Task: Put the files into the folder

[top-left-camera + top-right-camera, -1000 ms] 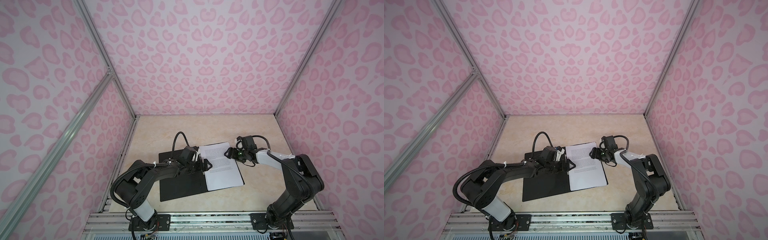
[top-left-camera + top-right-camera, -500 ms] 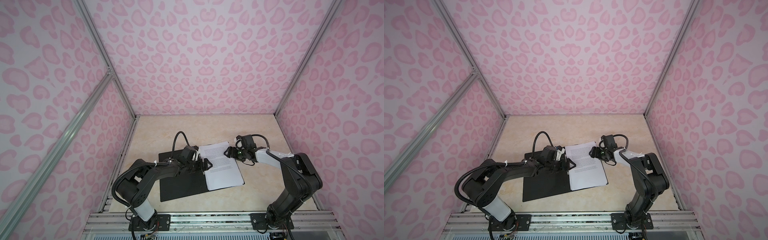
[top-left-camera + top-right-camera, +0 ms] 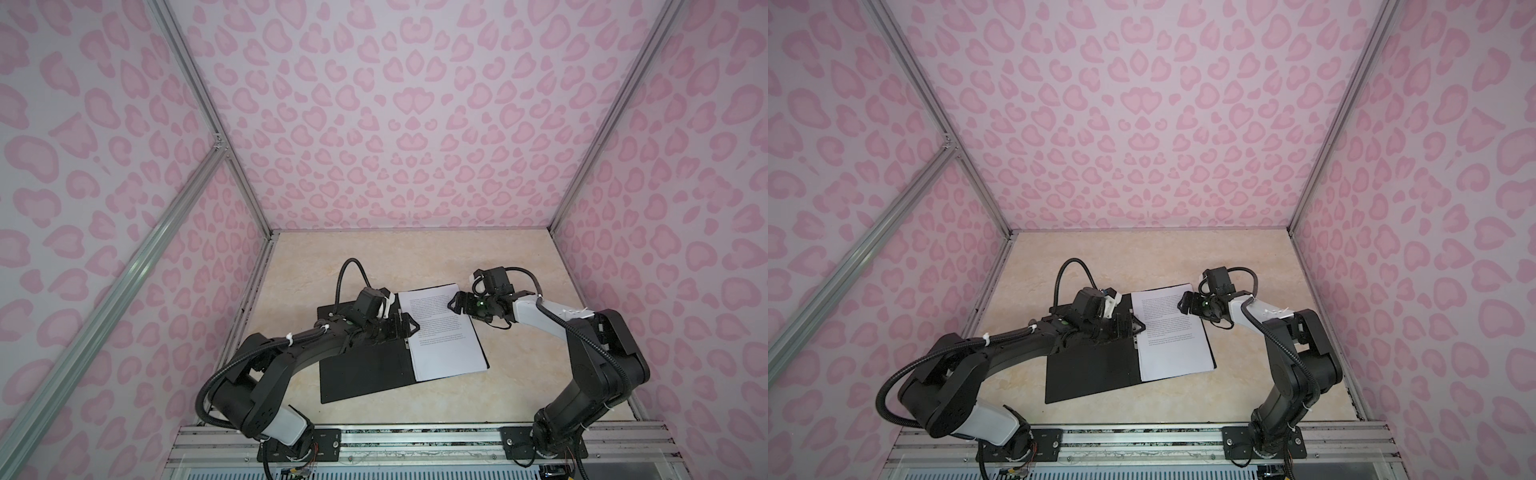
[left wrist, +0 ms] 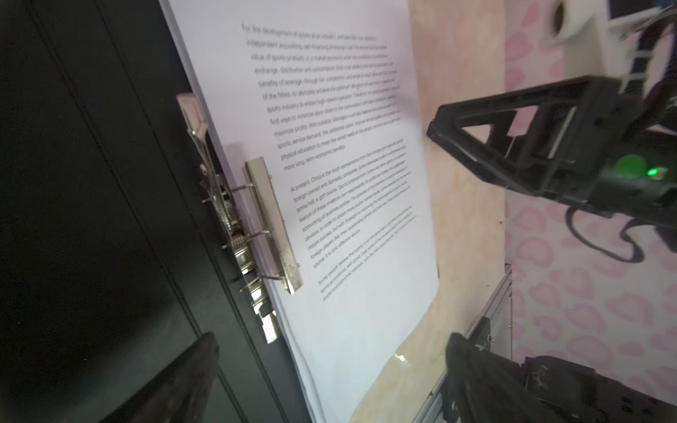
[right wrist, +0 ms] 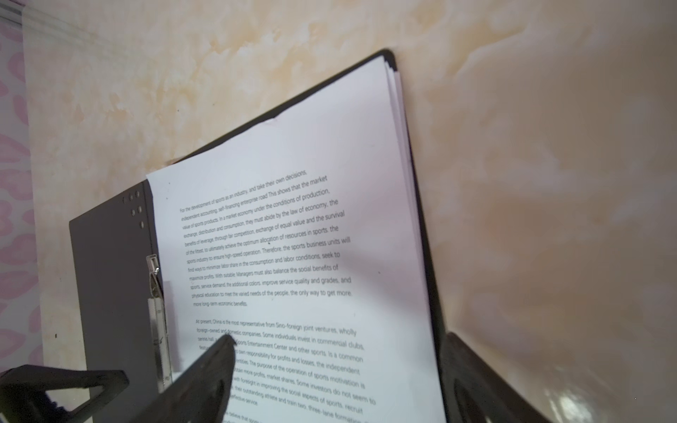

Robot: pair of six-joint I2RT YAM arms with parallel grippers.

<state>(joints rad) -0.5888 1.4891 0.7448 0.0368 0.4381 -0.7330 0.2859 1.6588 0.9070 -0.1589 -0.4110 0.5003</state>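
You have the folder [image 3: 365,374] lying open and flat on the beige table [image 3: 374,257], black inside up; both top views show it. The files [image 3: 444,340] sit as one white stack on its right-hand half, printed side up. The bar of the metal clip [image 4: 273,223] lies on their spine-side edge. At the far right corner the sheets fan out a little. In the right wrist view the folder's black rim shows just past them.

Your left gripper [image 3: 409,326] hangs over the spine, close to the clip, with its jaws spread wide and nothing in them. From its wrist camera the stack lies ahead of its two fingers [image 4: 190,366] and between them, with the clip just beyond the nearer one.

Your right gripper [image 3: 453,303] is at the files' right edge, near the far corner, and points across the page towards the left gripper. Its jaws also stand wide apart and clasp nothing. One is over the printed text and the other over the folder's right rim, so the stack's right edge runs between them. You cannot tell whether a fingertip touches the top sheet. The two grippers are apart, with the upper part of the page between them.
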